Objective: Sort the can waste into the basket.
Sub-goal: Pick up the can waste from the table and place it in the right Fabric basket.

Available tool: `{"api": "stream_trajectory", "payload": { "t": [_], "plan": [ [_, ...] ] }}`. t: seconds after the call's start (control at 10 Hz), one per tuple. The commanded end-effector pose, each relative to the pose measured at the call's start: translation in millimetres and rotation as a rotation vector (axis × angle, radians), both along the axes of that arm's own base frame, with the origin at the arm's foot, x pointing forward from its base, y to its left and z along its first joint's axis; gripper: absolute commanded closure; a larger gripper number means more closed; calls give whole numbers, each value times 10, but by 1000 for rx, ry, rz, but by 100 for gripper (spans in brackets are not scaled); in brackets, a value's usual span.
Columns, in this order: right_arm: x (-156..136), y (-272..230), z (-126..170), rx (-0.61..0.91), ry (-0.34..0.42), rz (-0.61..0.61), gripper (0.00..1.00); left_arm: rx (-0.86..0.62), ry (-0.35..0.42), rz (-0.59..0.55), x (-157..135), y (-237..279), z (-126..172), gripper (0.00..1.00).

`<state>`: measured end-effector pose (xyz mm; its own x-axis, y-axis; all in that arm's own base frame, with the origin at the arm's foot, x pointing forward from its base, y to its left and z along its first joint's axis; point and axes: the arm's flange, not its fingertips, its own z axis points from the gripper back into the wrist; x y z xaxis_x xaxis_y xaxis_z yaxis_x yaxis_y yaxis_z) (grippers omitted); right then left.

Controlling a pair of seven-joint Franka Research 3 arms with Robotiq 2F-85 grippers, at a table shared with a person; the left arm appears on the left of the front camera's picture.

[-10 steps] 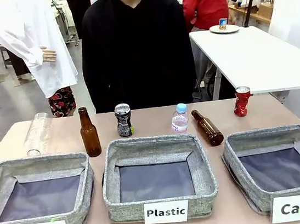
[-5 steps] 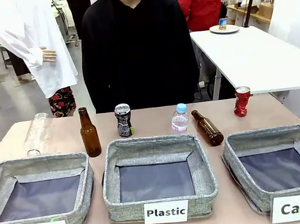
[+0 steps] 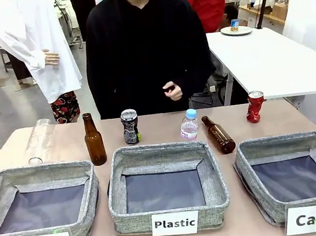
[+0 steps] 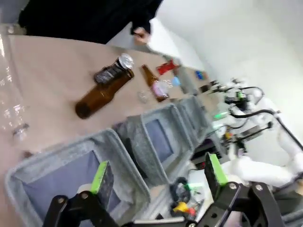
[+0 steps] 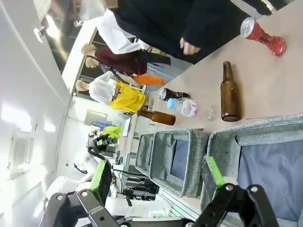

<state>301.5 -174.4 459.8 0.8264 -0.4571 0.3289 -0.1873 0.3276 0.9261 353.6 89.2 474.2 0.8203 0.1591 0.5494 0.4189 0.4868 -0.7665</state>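
Baskets of grey woven fabric line the lower edge of the front view, all three with bare dark floors: the Bottle basket at lower left, the Plastic basket in the centre and the Can basket at lower right.

Behind them, across the middle of the frame, the waste stands on the table. The black-and-silver can is upright above the centre basket. The red can is upright at middle right, just beyond the Can basket's far rim.

An upright brown bottle stands left of the black can, and a small plastic bottle stands right of it. A second brown bottle lies on its side between the small bottle and the red can. A clear plastic bottle lies at middle left.

A person in black stands at top centre, one hand held at the waist.

In the wrist views, the left arm's fingers and the right arm's fingers are spread wide at the bottom of the frame, gripping nothing and touching nothing.
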Motion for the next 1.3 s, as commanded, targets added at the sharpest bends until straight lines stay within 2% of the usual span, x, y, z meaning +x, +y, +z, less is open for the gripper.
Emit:
{"api": "stream_trajectory", "payload": {
  "t": [0.0, 0.1, 0.2, 0.3, 0.4, 0.5, 0.6, 0.7, 0.8, 0.9, 1.0, 1.2],
  "plan": [
    [24, 9, -2, 5, -39, -2, 0, 208, 35, 52, 646, -644, 201, 0],
    [24, 9, -2, 5, -39, -2, 0, 251, 5, 50, 884, -908, 190, 0],
    [24, 9, -2, 5, -39, -2, 0, 280, -78, 91, 1124, -1155, 210, 0],
    [24, 9, -2, 5, -39, -2, 0, 304, 83, 320, 1213, -1246, 263, 0],
    [24, 9, -2, 5, -39, -2, 0, 264, -55, 54, 819, -1180, 340, 0],
    [24, 9, -2, 5, -39, -2, 0, 264, -55, 54, 819, -1180, 340, 0],
    [24, 9, -2, 5, -39, -2, 0, 303, -23, 153, 1107, -1386, 264, 0],
    [24, 9, -2, 5, -39, -2, 0, 349, -13, 172, 1121, -1450, 338, 0],
    [24, 9, -2, 5, -39, -2, 0, 346, 23, 134, 1379, -1409, 402, 0],
    [24, 9, -2, 5, -39, -2, 0, 324, 24, 81, 1620, -1341, 455, 0],
    [24, 9, -2, 5, -39, -2, 0, 323, -16, 41, 1841, -1280, 506, 0],
    [24, 9, -2, 5, -39, -2, 0, 284, -121, -160, 2349, -1179, 459, 0]
  ]
}}
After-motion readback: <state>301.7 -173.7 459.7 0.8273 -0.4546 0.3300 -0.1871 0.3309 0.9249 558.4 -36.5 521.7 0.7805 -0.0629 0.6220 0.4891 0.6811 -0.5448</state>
